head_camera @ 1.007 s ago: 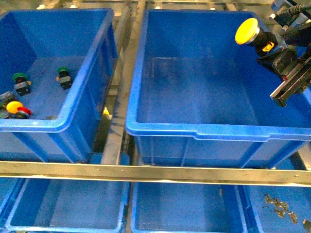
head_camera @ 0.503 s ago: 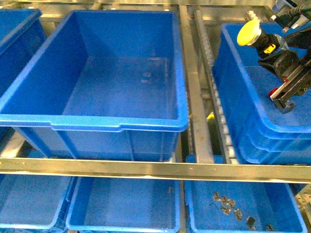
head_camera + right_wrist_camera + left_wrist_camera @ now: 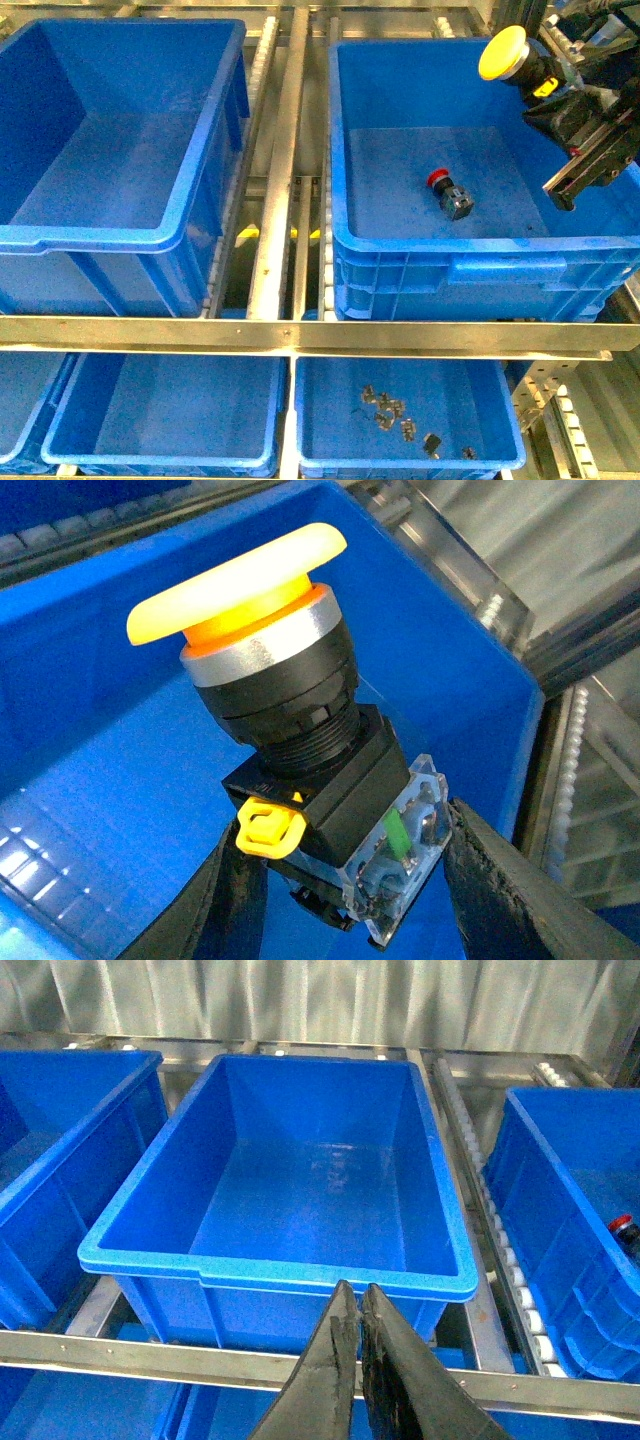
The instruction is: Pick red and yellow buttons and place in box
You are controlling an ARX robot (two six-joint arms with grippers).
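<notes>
Right gripper clamps the yellow button above the box; left gripper pinched empty.

— Are you reading any lettering, labels or numbers anywhere?
— No, nothing readable is showing: the right blue box is carrying no marking, and the yellow button is showing no print on its body.
</notes>
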